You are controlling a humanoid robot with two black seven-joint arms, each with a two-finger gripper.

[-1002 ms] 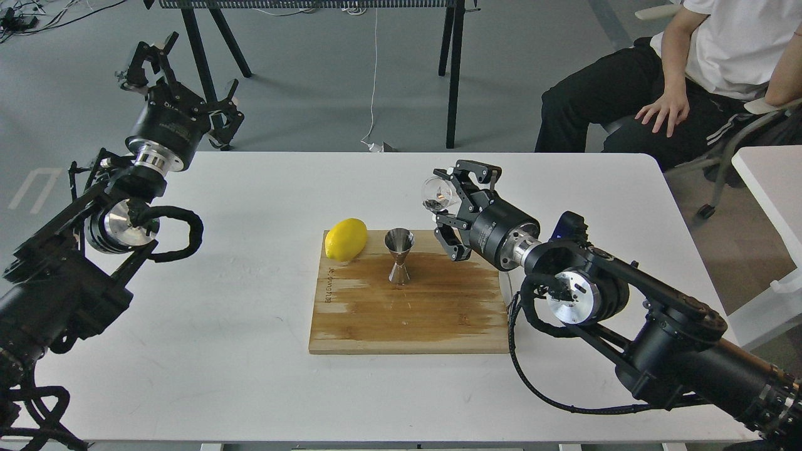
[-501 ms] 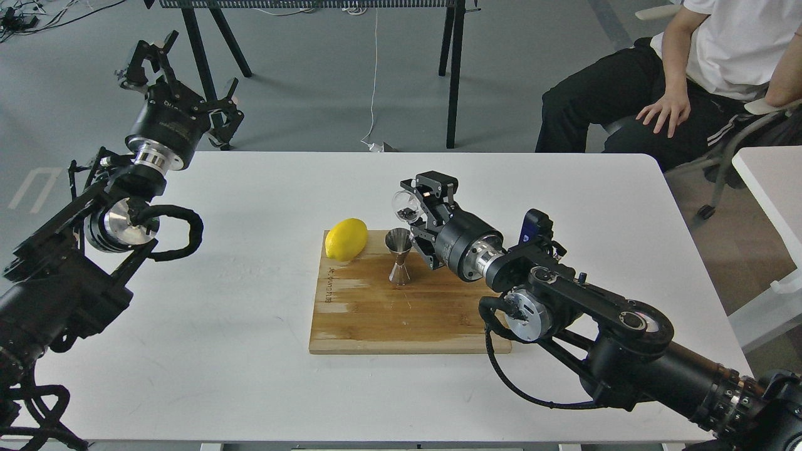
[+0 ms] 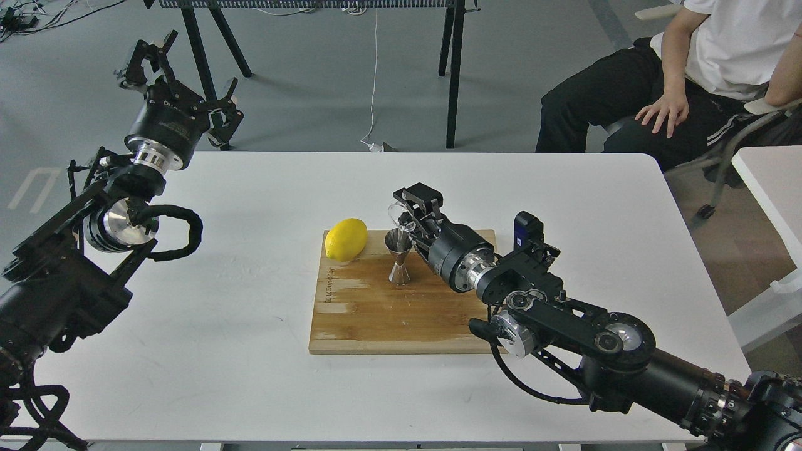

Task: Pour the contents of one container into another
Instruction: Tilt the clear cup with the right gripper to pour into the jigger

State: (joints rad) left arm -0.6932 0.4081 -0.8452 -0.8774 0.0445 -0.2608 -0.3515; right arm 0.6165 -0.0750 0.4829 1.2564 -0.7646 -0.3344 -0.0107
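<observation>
The steel jigger (image 3: 398, 257) stands upright on the wooden board (image 3: 401, 313), to the right of a lemon. My right gripper (image 3: 410, 216) is shut on the clear glass cup (image 3: 398, 217). The cup is tipped over to the left, its rim just above the jigger's top cone. My left gripper (image 3: 169, 69) is raised off the table's far left corner with its fingers spread, holding nothing.
A yellow lemon (image 3: 346, 238) lies on the board's back left corner, close to the jigger. The board lies in the middle of a white table (image 3: 219, 300). A seated person (image 3: 677, 62) is beyond the table's far right corner.
My right arm has swung left and lowered, carrying the glass cup from right of the jigger to just over it and tilting it further. The left arm has stayed still.
</observation>
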